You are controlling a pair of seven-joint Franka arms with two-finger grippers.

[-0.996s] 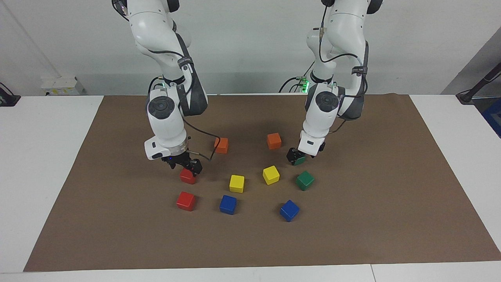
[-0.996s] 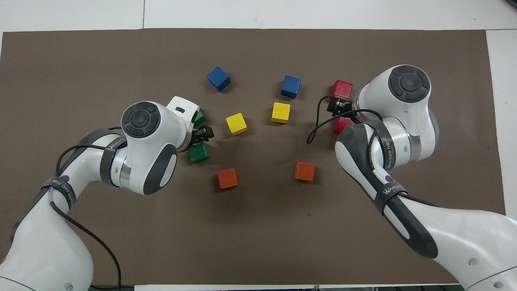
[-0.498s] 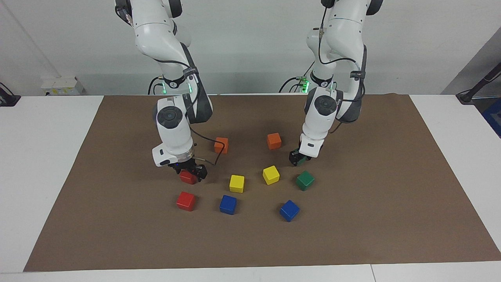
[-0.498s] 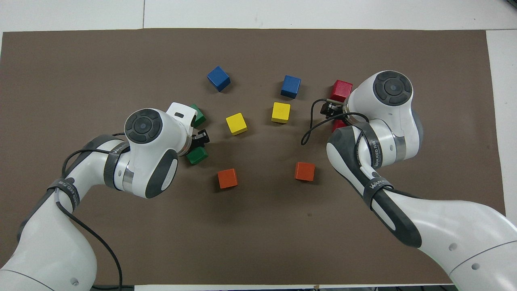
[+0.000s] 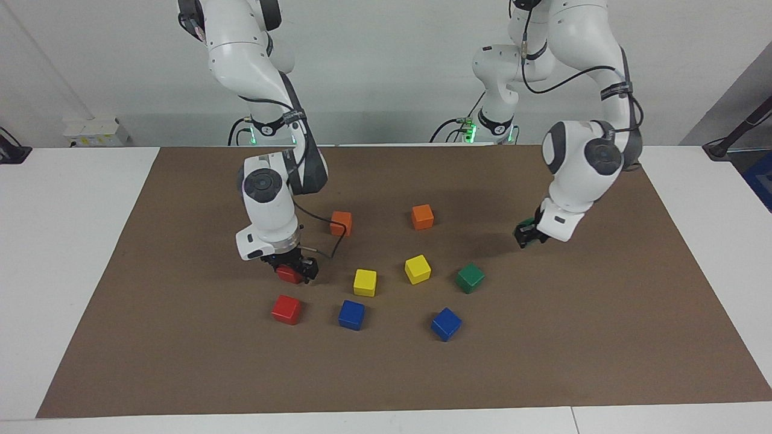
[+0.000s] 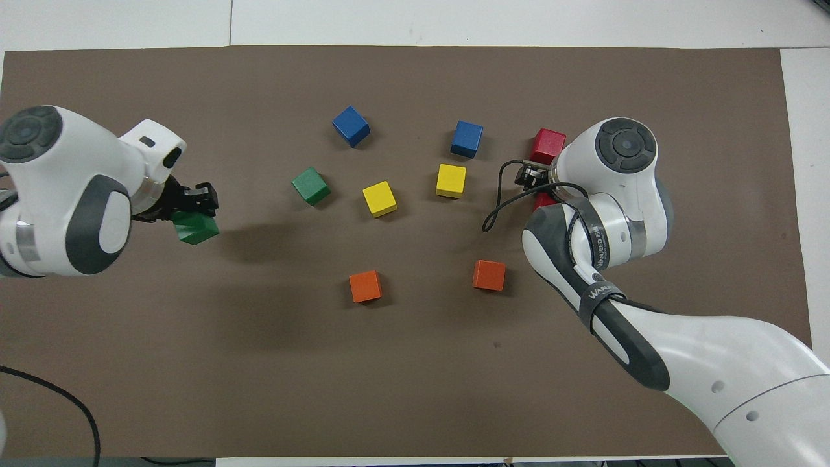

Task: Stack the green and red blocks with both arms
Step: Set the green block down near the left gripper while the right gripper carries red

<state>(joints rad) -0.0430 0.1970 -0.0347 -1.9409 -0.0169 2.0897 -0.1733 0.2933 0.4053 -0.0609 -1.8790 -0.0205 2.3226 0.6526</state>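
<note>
At right of the facing view, left gripper point(image 5: 526, 235) grips a green cube point(image 6: 196, 227) aloft; centre-left, right gripper point(image 5: 291, 267) straddles a red cube point(image 5: 289, 275), grip uncertain. Next: setting the green cube down on the mat.

Robotics lab, two white robot arms point(image 5: 265, 187), brown mat point(image 5: 386, 374), white table point(image 5: 60, 241)

both arms point(image 5: 265, 199) are chunky glossy white with dark grey joint caps, loose black cables, green base lights
</note>
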